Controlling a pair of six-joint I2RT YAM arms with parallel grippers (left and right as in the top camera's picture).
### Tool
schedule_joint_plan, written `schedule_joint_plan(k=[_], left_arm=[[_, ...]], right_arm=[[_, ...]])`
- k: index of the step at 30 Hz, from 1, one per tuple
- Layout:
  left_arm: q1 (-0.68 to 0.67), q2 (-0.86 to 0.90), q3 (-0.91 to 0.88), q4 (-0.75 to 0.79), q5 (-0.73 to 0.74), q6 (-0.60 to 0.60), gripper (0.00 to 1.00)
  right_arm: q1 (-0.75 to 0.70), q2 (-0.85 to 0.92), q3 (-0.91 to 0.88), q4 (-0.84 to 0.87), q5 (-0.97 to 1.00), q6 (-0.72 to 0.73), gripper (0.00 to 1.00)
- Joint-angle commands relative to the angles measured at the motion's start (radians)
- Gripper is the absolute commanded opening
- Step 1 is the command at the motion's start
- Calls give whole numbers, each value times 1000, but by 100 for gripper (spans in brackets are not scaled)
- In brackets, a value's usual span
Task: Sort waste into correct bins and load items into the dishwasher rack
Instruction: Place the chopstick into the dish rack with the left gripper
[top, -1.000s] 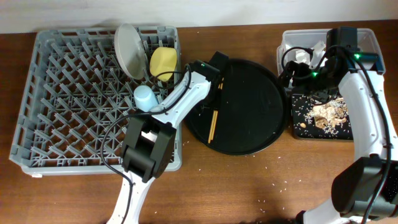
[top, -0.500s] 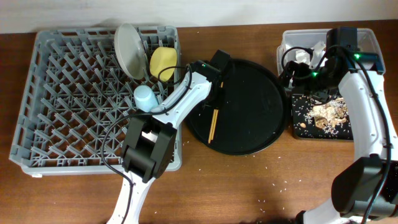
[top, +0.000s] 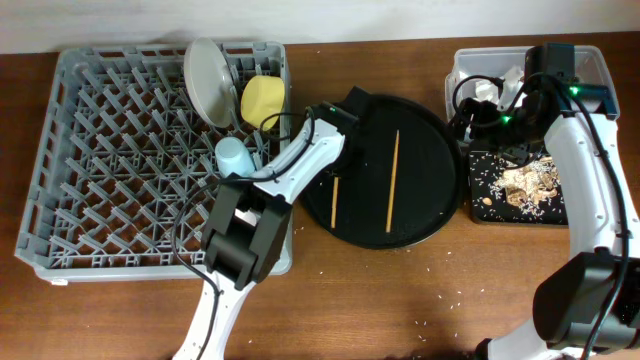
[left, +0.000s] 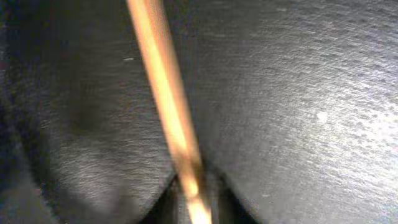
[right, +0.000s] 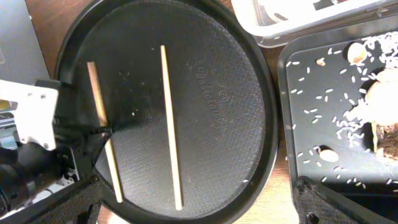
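The left gripper (left: 198, 200) closes narrowly on one chopstick (left: 165, 93), which extends ahead of its fingers over the round black tray (top: 430, 140); the second chopstick (top: 392, 180) lies beyond the fingertips, apart; the right gripper (top: 480, 118) gapes wide, holding nothing.

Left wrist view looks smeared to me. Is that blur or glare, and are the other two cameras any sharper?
Left wrist: the chopstick is too close and soft-edged, with glare on the round tray at the right. Overhead: sharp and evenly lit, so that chopstick reads cleanly. Right wrist: crisp, with the tray's texture and embossed lettering visible and only a mild sheen.
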Motion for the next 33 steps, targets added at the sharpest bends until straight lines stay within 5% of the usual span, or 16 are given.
schedule_joint_plan(k=[1,5,13,16,20,23,32,33], left_arm=[[-29,39,3,3,-9,6,1],[-26,36,57,-43,-9,6,1],[137,25,782,-686,-116,-14,1],[176,-33,803,-695,15,39,1],[177,-223,634,-695,5,53,1],[177,-274,411,-695,-187,-164,1],[196,-274,-162,-205,-167,-223,1],[196,-274,-178,-195,-167,-178,10]], right_arm=[[-2,-27,6,0,12,4,99],[-2,-27,6,0,12,5,98],[-2,-27,6,0,12,5,98],[-2,-27,6,0,12,4,98],[-2,-27,6,0,12,4,98],[-2,-27,6,0,12,4,99],[-2,-27,6,0,12,4,98],[-2,-27,6,0,12,5,98]])
